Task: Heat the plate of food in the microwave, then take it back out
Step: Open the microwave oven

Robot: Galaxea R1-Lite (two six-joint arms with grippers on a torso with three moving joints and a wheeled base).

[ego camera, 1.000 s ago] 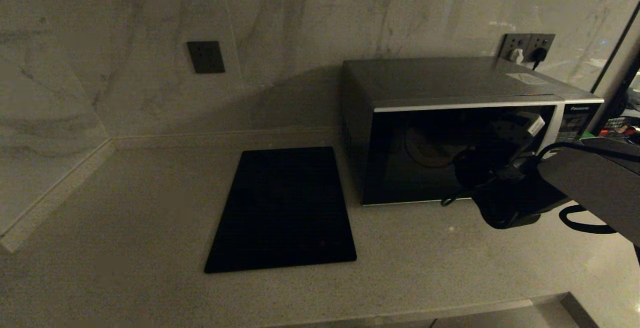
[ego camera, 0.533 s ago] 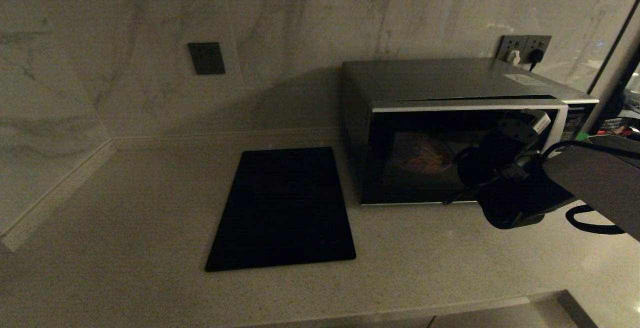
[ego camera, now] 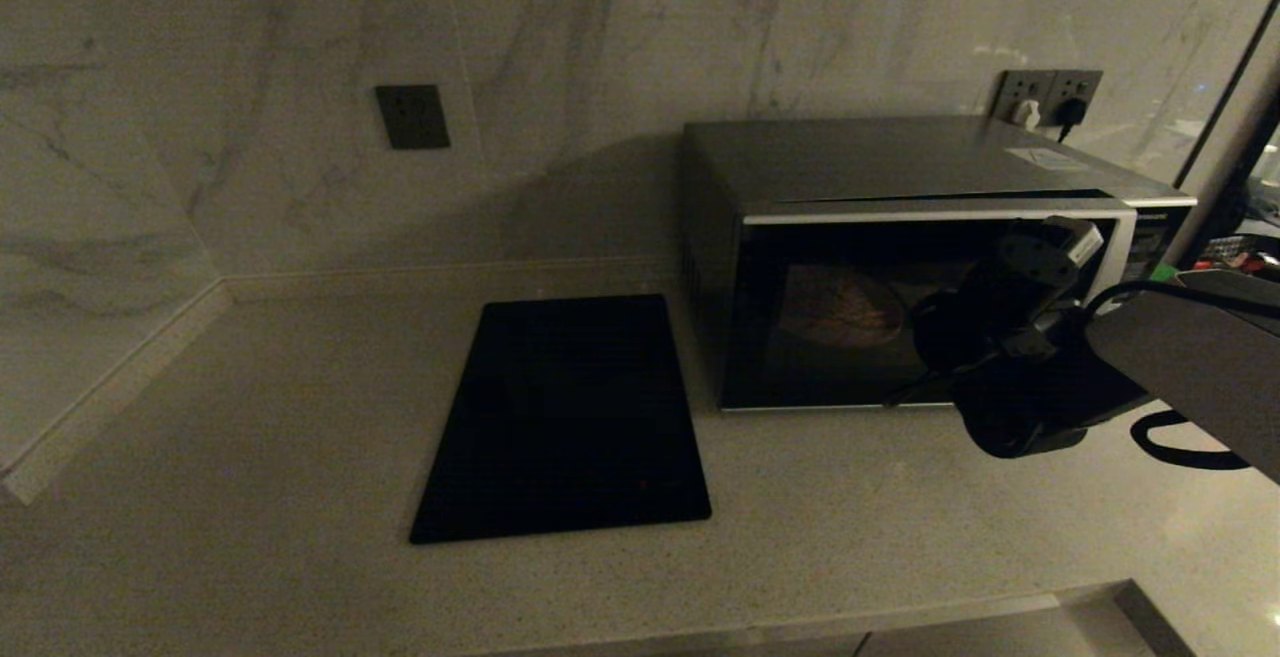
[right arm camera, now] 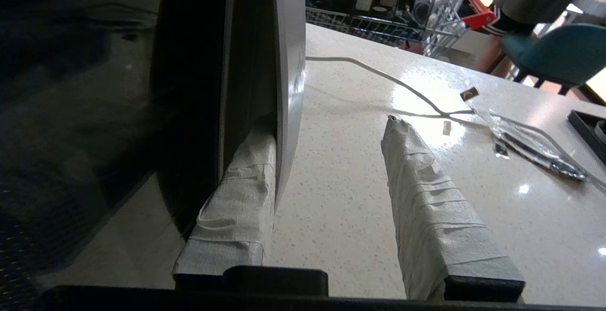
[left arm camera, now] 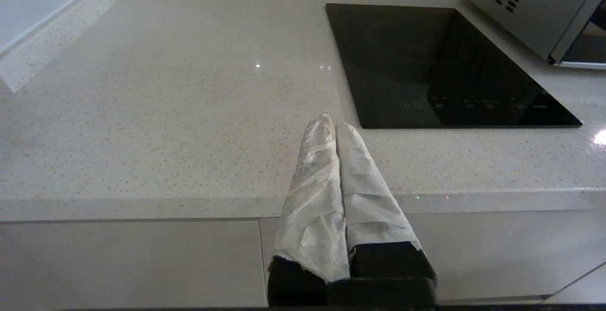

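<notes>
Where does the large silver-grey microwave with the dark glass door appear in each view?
Head view: microwave, right of centre on the counter.
Left wrist view: only its vented side corner, beyond the flat black cooktop slab.
Right wrist view: its curved handle band.
Shared landmark: the speckled counter.

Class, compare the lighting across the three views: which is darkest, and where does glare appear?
Head view: darkest, the microwave dim, the plate of food faint behind its glass. Left wrist view: evenly lit, small glints on the countertop. Right wrist view: strong glare on the counter beyond the right gripper.

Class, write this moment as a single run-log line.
right gripper: open, one finger behind microwave handle | plate of food: inside | left gripper: shut, parked
</notes>
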